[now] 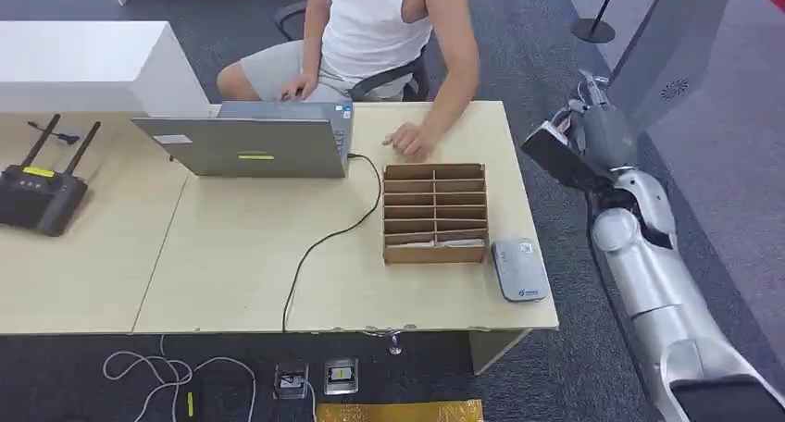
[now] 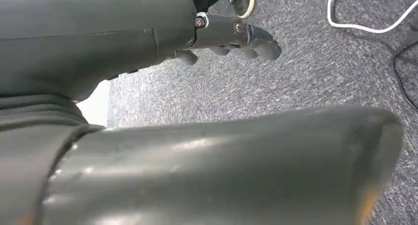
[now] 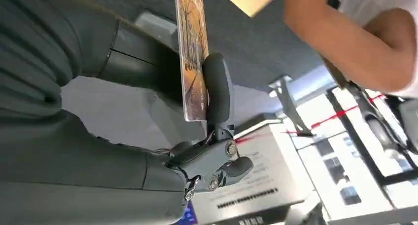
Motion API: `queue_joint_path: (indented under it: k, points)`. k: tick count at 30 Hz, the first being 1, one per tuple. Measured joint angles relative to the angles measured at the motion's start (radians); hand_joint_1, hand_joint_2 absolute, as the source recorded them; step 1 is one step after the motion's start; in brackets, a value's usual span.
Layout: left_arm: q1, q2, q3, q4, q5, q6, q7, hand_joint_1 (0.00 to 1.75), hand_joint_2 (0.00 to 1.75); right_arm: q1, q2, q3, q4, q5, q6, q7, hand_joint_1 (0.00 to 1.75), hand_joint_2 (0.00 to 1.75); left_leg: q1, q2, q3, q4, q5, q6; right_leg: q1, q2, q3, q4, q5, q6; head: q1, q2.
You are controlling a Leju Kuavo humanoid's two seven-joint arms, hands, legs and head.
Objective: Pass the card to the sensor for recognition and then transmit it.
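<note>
My right hand (image 1: pixel 600 130) is raised off the table's right edge, level with the cardboard slot box (image 1: pixel 435 214). It pinches a card (image 1: pixel 559 158), which is barely visible from the head view. In the right wrist view the card (image 3: pixel 192 52) shows an orange printed face, clamped between the thumb and a dark finger (image 3: pixel 217 89). The grey sensor pad (image 1: pixel 519 269) lies flat near the table's front right corner, just right of the box. My left hand (image 2: pixel 217 37) hangs over grey carpet with nothing in it.
A person sits behind the table with one hand (image 1: pixel 408 141) resting on it just behind the box. A laptop (image 1: pixel 248 144) with a black cable stands mid-table, and a black router (image 1: pixel 39 192) sits at the left. Cables and floor sockets (image 1: pixel 317 378) lie below the front edge.
</note>
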Motion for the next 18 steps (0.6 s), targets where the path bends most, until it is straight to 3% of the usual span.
queue_joint_path:
  k: [11,18]
  points:
    - [0.0,-0.002,0.0,0.0,0.0,-0.001,0.006,0.0,0.0,0.234,-0.025,0.001,0.004,0.05,-0.02,0.04,1.75,1.75,0.0,0.001,0.0,0.0,-0.001,-0.001,0.001,0.0,0.0,0.0,-0.001,-0.001,0.0,0.0]
    - [0.0,-0.002,0.0,0.0,-0.003,0.0,0.006,0.0,0.0,0.307,-0.015,0.002,0.018,0.045,-0.03,0.042,1.75,1.75,0.001,0.001,0.0,0.0,-0.001,-0.001,0.001,0.0,0.0,0.0,-0.001,-0.001,0.0,0.0]
